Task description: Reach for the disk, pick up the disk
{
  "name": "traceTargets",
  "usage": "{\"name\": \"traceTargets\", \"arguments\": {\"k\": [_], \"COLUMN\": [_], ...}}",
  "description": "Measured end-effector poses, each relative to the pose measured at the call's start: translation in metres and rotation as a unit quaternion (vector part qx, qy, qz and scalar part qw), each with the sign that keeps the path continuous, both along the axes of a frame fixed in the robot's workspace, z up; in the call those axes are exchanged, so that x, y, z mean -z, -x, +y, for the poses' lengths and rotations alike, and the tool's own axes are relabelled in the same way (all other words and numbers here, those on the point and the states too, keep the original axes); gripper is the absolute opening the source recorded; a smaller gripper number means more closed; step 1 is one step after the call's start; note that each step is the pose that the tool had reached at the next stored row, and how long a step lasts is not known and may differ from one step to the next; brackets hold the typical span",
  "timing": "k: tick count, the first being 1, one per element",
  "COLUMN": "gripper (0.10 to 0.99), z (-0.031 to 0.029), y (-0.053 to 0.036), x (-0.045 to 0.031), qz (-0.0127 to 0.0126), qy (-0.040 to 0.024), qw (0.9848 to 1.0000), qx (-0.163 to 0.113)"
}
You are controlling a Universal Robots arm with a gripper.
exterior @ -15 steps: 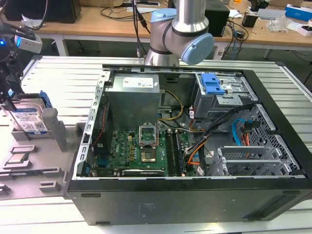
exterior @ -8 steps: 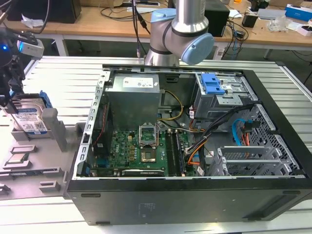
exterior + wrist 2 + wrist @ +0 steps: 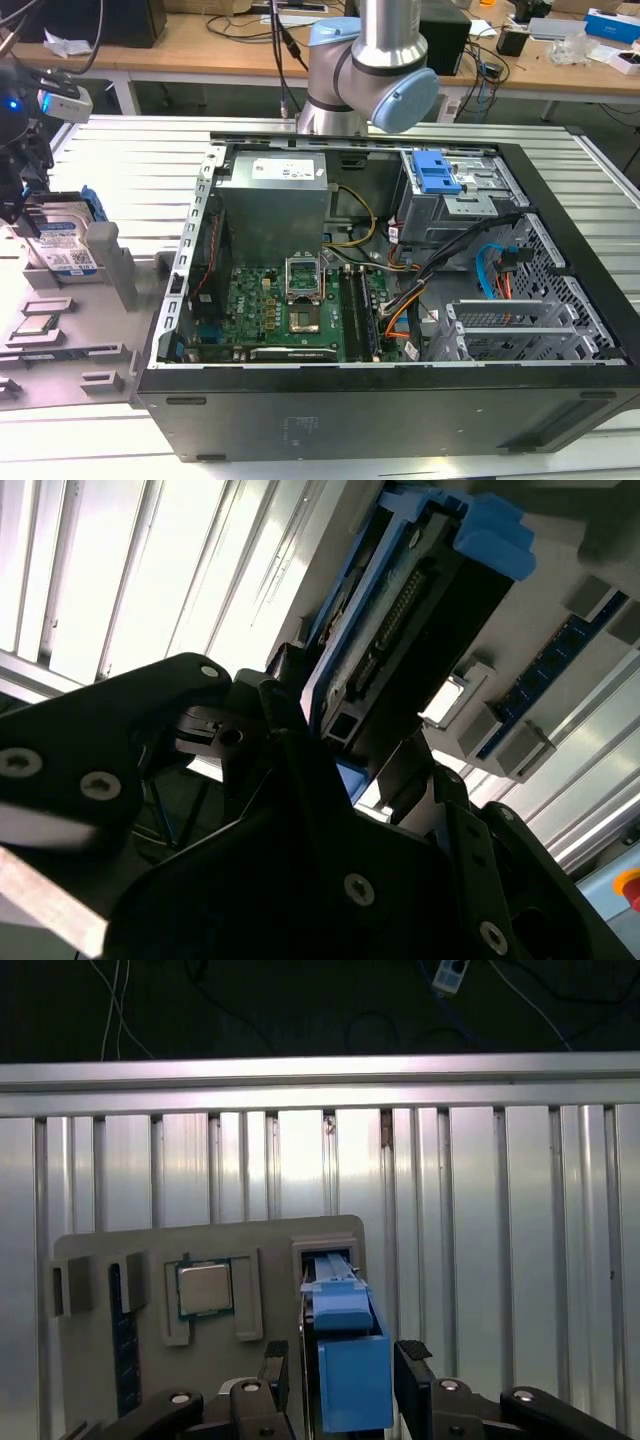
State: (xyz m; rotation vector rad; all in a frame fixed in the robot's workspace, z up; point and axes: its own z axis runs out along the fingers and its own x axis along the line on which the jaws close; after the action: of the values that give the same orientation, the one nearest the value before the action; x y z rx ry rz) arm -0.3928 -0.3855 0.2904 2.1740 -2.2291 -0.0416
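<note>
Black pincer point(image 3: 345, 1360), parted, straddles the upright silver metal disk point(image 3: 345, 1310) in its blue plastic bracket, seemingly without gripping; the disk sits in a grey tray point(image 3: 150, 1243)'s slot.

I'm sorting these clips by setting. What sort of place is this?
Likely an electronics or robotics lab: a robot arm stands beside an open computer case on a slatted metal table, with cable-strewn workbenches behind.

I see the disk point(image 3: 340, 1310) framed in bright blue, its label point(image 3: 70, 258) white and blue with barcode stripes. The claw point(image 3: 345, 1365) is black, the tray point(image 3: 90, 1250) pale grey, the chip point(image 3: 205, 1288) silver edged green, the bench point(image 3: 500, 1210) ribbed silver.
</note>
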Motion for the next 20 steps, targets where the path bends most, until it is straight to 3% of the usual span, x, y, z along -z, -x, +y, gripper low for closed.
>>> {"name": "traceTargets", "arguments": {"k": [3,4,6,7,20], "gripper": [0.545,0.463,0.463,0.369,0.365], "z": [0.0,0.0,0.0,0.0,0.0], "y": [0.0,0.0,0.0,0.0,0.0], "x": [0.0004,0.0004,0.0006,0.0007,0.0019], "qz": [-0.0001,-0.0001,-0.0001,-0.0001,-0.0001], "qy": [0.0,0.0,-0.0001,0.0,0.0], "qw": [1.0,1.0,1.0,1.0,1.0], "qx": [0.0,0.0,0.0,0.0,0.0]}}
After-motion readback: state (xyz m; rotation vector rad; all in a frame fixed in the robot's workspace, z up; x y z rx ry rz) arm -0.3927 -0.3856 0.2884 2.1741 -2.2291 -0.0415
